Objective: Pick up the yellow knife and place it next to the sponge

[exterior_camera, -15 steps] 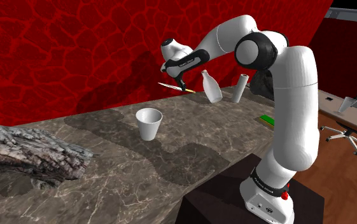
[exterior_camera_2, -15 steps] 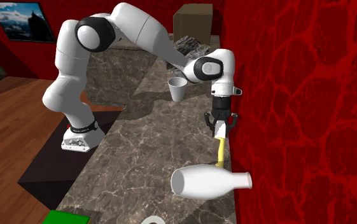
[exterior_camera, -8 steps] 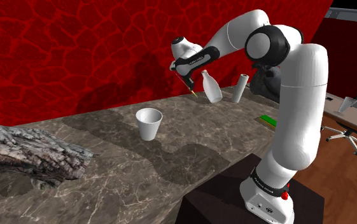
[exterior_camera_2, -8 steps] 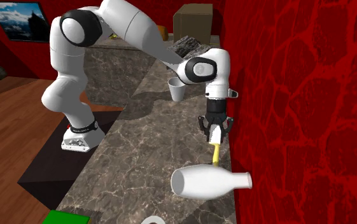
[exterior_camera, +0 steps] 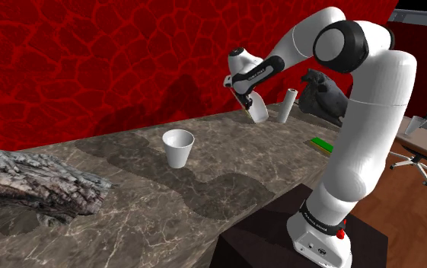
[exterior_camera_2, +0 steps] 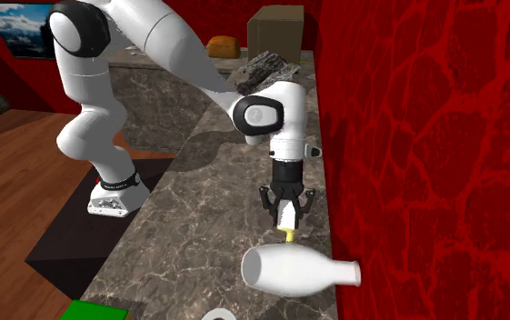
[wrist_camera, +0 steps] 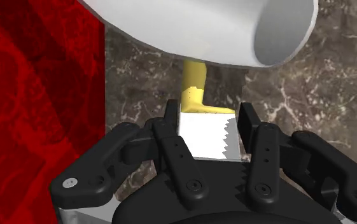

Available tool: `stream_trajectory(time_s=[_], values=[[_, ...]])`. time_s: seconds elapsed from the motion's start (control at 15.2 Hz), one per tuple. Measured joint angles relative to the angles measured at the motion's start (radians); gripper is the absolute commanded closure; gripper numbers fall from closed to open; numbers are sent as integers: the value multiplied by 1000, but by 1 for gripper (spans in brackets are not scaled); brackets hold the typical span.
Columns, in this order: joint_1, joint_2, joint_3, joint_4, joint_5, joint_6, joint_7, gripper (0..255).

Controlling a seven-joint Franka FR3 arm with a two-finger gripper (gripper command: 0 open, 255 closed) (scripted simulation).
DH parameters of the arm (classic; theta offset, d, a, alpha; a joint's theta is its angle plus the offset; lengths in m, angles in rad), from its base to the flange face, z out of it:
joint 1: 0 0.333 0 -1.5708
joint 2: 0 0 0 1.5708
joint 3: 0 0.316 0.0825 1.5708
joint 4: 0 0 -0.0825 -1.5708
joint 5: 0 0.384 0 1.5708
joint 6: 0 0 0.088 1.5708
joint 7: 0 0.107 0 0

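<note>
The yellow-handled knife (wrist_camera: 203, 127) is hanging by its white toothed blade between the two fingers of the gripper (exterior_camera_2: 286, 216). They are clamping the blade from both sides, nearly shut, and the handle is pointing down toward the counter (exterior_camera: 128, 190). The knife is hovering over the counter's back edge, close by the red wall (exterior_camera_2: 425, 136), its handle end just beside a white bottle (exterior_camera_2: 294, 270) lying on its side. The green sponge (exterior_camera: 320, 145) is resting well apart, at the counter's front edge.

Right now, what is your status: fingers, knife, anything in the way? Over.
Fingers shut on knife, by the blade. Yellow handle points down toward the counter. White bottle on its side at the handle tip, in the way.
</note>
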Motion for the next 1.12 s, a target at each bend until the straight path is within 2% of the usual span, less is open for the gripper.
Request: stream_trajectory(time_s=[0.66, 1.12], values=[[-127, -114, -101, -176, -66, 164, -131, 255], [-233, -126, -180, -226, -77, 282, -263, 255]])
